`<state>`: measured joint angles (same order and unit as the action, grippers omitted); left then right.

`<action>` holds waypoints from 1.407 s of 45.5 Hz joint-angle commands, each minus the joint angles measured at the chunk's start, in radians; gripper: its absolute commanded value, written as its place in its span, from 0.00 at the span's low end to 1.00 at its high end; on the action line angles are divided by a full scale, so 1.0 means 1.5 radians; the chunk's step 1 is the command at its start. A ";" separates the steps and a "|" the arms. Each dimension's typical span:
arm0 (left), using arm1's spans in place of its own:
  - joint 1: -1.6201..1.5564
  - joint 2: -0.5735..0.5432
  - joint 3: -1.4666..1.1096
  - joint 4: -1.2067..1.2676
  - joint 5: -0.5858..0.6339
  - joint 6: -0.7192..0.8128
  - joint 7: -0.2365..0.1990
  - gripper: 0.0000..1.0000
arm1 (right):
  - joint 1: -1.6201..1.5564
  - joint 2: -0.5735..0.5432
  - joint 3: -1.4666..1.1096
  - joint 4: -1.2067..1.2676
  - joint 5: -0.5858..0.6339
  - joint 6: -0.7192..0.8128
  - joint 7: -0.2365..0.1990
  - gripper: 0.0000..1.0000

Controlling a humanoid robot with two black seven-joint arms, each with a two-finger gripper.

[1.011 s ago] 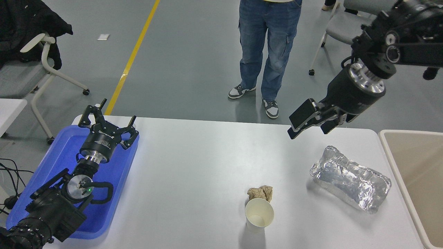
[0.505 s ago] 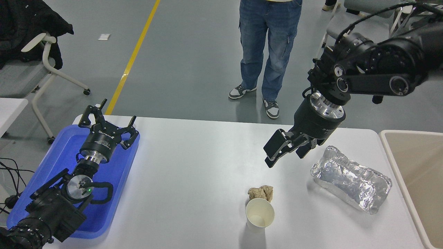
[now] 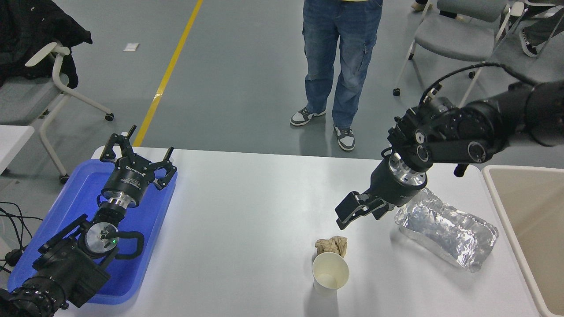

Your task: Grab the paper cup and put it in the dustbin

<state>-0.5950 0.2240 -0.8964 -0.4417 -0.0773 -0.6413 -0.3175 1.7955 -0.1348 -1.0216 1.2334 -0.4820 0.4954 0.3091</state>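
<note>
The paper cup [image 3: 330,275] stands upright near the front edge of the white worktop [image 3: 246,220], touching a crumpled brown paper ball [image 3: 332,245] behind it. The right end effector [image 3: 352,213] hangs above them with fingers apart, holding nothing. The dustbin [image 3: 506,211] is at the right edge. The left end effector [image 3: 134,156] rests spread over a blue tray [image 3: 75,198]

Looks like a robotics lab or test hall w/ an industrial floor: grey coated floor [image 3: 246,66] w/ a yellow lane line [image 3: 169,72]; wheeled office chairs [image 3: 458,31] pushed about; loose cables [image 3: 13,220] by the white table [image 3: 246,211]; a person [image 3: 339,66] standing watching.
</note>
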 commanded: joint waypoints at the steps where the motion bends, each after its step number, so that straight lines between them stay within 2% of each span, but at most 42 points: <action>1: 0.000 0.000 0.000 0.000 0.000 0.000 0.000 1.00 | -0.042 0.023 0.002 0.005 -0.001 -0.056 -0.015 1.00; 12: 0.001 0.000 0.000 0.000 -0.001 0.000 0.000 1.00 | -0.081 0.031 0.046 0.014 -0.008 -0.016 -0.015 1.00; 28: 0.000 0.000 -0.001 0.000 -0.001 0.000 0.000 1.00 | -0.138 0.037 0.078 -0.019 -0.013 -0.032 -0.020 1.00; 35: 0.000 0.000 0.000 0.000 0.000 0.000 0.000 1.00 | -0.157 0.042 0.073 -0.041 -0.011 -0.038 -0.021 0.97; 39: 0.000 0.000 -0.001 0.000 0.000 0.000 0.000 1.00 | -0.163 0.044 0.067 -0.042 -0.012 -0.048 -0.030 0.97; 47: 0.000 0.000 -0.001 0.000 -0.001 0.000 0.000 1.00 | -0.174 0.048 0.064 -0.042 -0.016 -0.065 -0.071 0.93; 49: 0.000 0.000 -0.001 0.000 0.000 0.000 0.000 1.00 | -0.177 0.049 0.063 -0.042 -0.016 -0.066 -0.073 0.89; 56: 0.000 0.000 -0.001 0.000 0.000 0.000 0.000 1.00 | -0.181 0.051 0.060 -0.036 -0.017 -0.063 -0.072 0.59; 57: 0.000 0.000 -0.001 0.000 -0.001 0.000 0.000 1.00 | -0.181 0.051 0.060 -0.035 -0.017 -0.062 -0.072 0.49; 60: 0.001 0.000 -0.001 0.000 -0.001 0.000 0.000 1.00 | -0.181 0.051 0.059 -0.035 -0.015 -0.059 -0.072 0.31; 64: 0.000 0.000 -0.001 0.000 0.000 0.000 0.000 1.00 | -0.179 0.050 0.055 -0.032 -0.008 -0.050 -0.072 0.02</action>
<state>-0.5949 0.2240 -0.8973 -0.4418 -0.0773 -0.6413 -0.3175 1.5316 -0.0613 -0.9293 1.1794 -0.5061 0.4064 0.2099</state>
